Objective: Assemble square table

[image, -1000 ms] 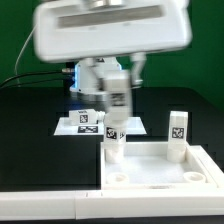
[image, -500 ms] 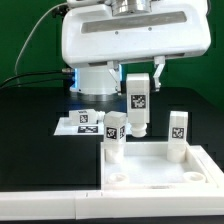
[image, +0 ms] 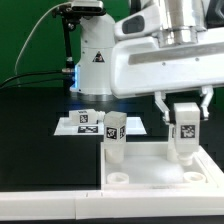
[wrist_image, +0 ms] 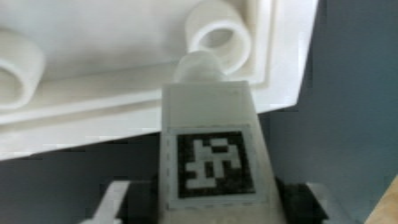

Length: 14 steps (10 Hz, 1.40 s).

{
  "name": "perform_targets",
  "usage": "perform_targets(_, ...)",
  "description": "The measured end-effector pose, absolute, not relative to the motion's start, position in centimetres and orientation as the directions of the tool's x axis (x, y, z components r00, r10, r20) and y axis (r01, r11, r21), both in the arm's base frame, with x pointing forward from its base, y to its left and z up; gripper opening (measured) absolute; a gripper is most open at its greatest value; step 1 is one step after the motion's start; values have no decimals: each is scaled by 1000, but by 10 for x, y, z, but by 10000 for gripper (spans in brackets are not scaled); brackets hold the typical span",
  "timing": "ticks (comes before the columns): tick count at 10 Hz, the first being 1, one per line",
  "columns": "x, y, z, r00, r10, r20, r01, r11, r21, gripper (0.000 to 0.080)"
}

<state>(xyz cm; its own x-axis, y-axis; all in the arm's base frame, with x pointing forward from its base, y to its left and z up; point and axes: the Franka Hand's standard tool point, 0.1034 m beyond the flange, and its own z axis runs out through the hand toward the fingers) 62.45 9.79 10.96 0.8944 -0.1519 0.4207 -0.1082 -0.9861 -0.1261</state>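
Observation:
The square table's white slab [image: 160, 178] lies at the front, rim up. One tagged white leg [image: 114, 138] stands in its far left corner. My gripper [image: 184, 112] is shut on another tagged leg [image: 185, 130], held upright over the slab's right side. In the wrist view this leg [wrist_image: 214, 140] sits between the two fingers [wrist_image: 121, 200], and its tip points toward an empty round corner socket [wrist_image: 222, 40]. A rounded white shape [wrist_image: 18, 75] shows at the slab's other near corner. Part of another leg behind the held one shows in the exterior view.
The marker board [image: 85, 122] lies flat behind the slab on the dark table. A long white bar [image: 50, 205] runs along the front at the exterior view's left. The arm's base [image: 95, 60] stands at the back.
My gripper has carried the leg from over the middle toward the exterior view's right and lower, to above the slab's right side. The standing leg and the slab have not moved.

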Motion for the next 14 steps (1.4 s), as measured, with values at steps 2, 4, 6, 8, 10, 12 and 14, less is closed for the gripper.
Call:
perform_targets(2, 621, 105, 98, 901, -139, 411, -97, -988, -120, 285)
perform_targets(4, 624, 105, 93, 888, -135, 440, -93, -989, -116, 285)
perform_targets(6, 626, 108, 93, 882, -132, 452, -89, -989, -116, 286)
perform_targets(8, 625, 108, 84, 881, -130, 456, -89, -990, -111, 286)
perform_targets(10, 628, 109, 82, 858, -128, 498, -84, -990, -109, 286)
perform_targets(12, 631, 110, 82, 831, -136, 539, -91, -990, -109, 286)
perform_targets(14, 632, 110, 82, 826, -132, 548, -88, -990, -106, 287)
